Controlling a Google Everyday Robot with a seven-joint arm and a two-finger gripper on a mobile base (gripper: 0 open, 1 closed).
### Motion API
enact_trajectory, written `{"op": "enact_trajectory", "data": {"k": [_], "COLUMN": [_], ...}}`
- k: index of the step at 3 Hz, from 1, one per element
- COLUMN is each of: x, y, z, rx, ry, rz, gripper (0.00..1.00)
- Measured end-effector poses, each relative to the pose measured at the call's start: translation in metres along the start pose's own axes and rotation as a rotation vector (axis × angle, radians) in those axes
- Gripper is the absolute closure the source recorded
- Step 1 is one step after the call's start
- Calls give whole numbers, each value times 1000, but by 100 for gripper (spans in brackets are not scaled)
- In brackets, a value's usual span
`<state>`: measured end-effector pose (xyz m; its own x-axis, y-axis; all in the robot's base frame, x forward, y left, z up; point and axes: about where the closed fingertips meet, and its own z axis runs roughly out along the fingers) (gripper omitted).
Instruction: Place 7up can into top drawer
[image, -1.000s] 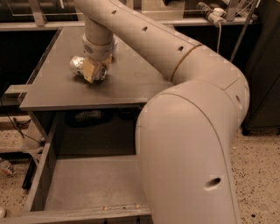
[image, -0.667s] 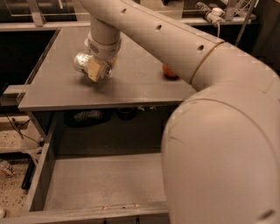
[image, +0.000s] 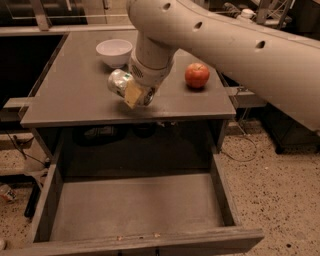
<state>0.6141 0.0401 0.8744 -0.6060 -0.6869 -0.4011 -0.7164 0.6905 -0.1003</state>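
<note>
The silvery 7up can (image: 119, 82) with green marks lies on its side in my gripper (image: 134, 93), held just above the front part of the grey tabletop (image: 70, 95). The gripper is shut on the can, with a tan finger pad (image: 132, 94) across its near end. The big white arm reaches in from the upper right. The top drawer (image: 135, 210) is pulled wide open below the tabletop's front edge, with a bare grey-brown floor and low side walls.
A white bowl (image: 114, 52) stands at the back of the tabletop. A red apple (image: 197, 75) sits to the right of the gripper. Speckled floor lies to the right, and cables and clutter on the left.
The gripper with the can has moved toward the tabletop's front edge and rightward in view. The arm has moved aside, so the bowl and apple now show.
</note>
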Motion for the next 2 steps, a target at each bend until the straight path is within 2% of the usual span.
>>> {"op": "enact_trajectory", "data": {"k": [1,2], "x": [42,97], "y": [8,47], "z": [-25,-47], "rx": [26,64], "ry": [-12,13], "rz": [29,-17], "gripper": [100,100]}}
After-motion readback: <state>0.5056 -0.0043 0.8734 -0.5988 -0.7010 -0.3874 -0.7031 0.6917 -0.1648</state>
